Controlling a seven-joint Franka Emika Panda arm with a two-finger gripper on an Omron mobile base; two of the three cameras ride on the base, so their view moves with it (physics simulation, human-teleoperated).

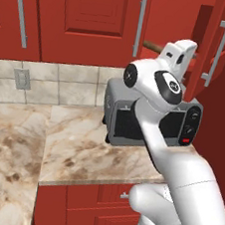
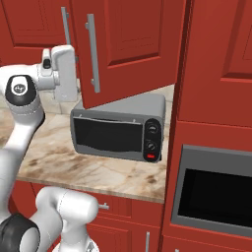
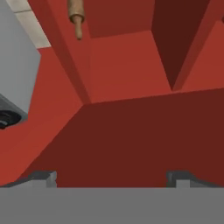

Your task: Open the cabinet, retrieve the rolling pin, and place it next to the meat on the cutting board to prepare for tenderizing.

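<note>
Inside open cabinet (image 1: pixel 171 22), rolling pin (image 3: pixel 75 15) beyond spread, empty claw (image 3: pixel 111 177)

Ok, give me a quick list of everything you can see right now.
cabinet: one, red, on the wall, right door swung open
rolling pin: one, brown wood, on the cabinet's shelf
toaster oven: one, grey, on the counter under the open cabinet
counter: one, beige marble
base cabinets: red, under the counter
wall outlet: one, grey, on the tiles
built-in oven: one, dark, at right
gripper: one, open, near the cabinet
</note>
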